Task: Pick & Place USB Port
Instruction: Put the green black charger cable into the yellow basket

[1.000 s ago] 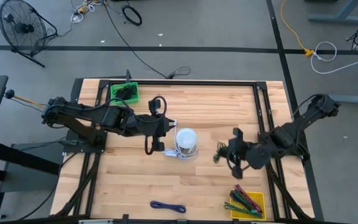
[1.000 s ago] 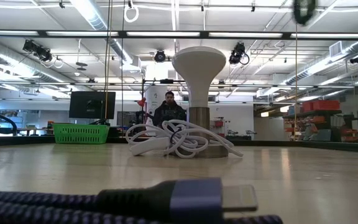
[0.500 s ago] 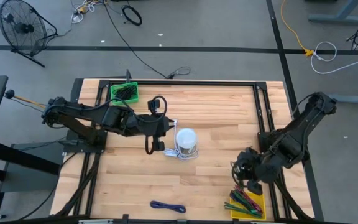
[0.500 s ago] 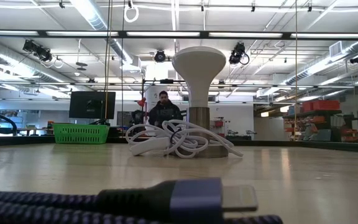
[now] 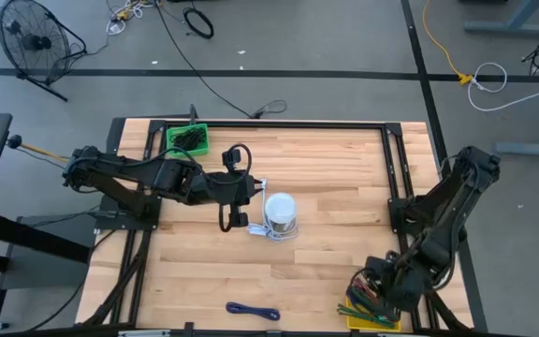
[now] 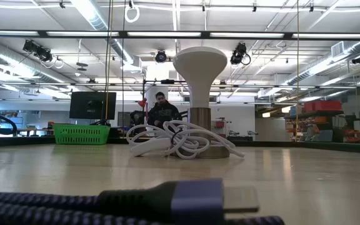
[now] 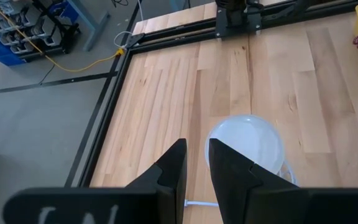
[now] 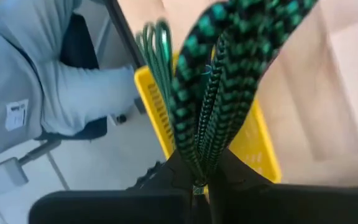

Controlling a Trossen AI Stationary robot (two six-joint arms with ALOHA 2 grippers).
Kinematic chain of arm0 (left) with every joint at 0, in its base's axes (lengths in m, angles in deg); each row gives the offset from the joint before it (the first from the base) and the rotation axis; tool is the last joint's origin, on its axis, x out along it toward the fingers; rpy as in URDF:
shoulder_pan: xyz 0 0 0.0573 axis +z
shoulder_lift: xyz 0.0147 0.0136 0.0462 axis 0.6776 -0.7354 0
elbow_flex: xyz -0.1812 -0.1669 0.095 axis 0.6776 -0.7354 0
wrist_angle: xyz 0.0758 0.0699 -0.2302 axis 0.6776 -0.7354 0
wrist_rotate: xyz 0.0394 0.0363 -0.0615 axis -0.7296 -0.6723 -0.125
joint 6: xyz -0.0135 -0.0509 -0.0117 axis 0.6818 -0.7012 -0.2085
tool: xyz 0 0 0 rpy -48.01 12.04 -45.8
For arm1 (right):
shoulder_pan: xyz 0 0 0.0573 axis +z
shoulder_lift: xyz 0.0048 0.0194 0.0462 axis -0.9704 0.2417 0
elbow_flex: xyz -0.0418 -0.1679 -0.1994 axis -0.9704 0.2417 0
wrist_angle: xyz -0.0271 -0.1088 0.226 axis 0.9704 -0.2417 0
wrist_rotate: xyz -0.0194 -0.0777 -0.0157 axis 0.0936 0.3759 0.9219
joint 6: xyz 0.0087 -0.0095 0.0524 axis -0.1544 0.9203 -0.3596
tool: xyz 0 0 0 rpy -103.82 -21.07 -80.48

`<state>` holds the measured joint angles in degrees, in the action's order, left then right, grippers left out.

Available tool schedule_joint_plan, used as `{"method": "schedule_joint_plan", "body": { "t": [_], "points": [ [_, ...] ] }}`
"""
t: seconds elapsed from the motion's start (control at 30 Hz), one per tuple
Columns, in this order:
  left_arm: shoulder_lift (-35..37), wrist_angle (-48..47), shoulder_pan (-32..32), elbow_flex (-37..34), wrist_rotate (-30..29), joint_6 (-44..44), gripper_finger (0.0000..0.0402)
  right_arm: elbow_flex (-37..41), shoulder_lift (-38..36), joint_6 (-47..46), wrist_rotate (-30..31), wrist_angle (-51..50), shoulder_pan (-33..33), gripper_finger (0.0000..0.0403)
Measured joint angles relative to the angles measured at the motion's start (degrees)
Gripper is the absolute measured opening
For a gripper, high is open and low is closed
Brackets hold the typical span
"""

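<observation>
The white dome-topped USB port stands upright at the table's middle on its base, with its white cord coiled around the foot. My left gripper hovers just left of it, its fingers a narrow gap apart with nothing between them. My right gripper is at the near right, above the yellow bin, shut on a green-and-black braided cable. My right gripper pinches a bunch of several strands of the green-and-black cable between its two fingers. The fingers point steeply down. The strands run on from the fingers over the yellow bin; whether they touch it I cannot tell.
A blue braided cable with a plug lies by the near edge. A green basket of black cables stands at the far left. The yellow bin holds several coloured cables. A person's grey sleeve shows beyond the bin.
My right gripper has carried the green-and-black cable from the table's right middle toward the near edge and down, to above the yellow bin, turning and tipping to point more steeply down. It stays shut on the cable.
</observation>
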<state>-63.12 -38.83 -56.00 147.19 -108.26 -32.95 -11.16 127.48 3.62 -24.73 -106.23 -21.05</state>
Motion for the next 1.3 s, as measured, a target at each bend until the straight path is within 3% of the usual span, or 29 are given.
{"method": "schedule_joint_plan", "body": {
  "t": [0.37,1.3],
  "points": [
    [0.0,-0.01,0.0,-0.02,0.0,-0.04,0.0073,0.0,5.13,-3.58,-2.36,1.89,1.78,0.0013],
    [0.0,-0.24,0.04,-0.02,0.0,-1.22,0.0073,0.0,11.58,0.03,-4.21,3.29,1.96,0.0012]
  ]
}}
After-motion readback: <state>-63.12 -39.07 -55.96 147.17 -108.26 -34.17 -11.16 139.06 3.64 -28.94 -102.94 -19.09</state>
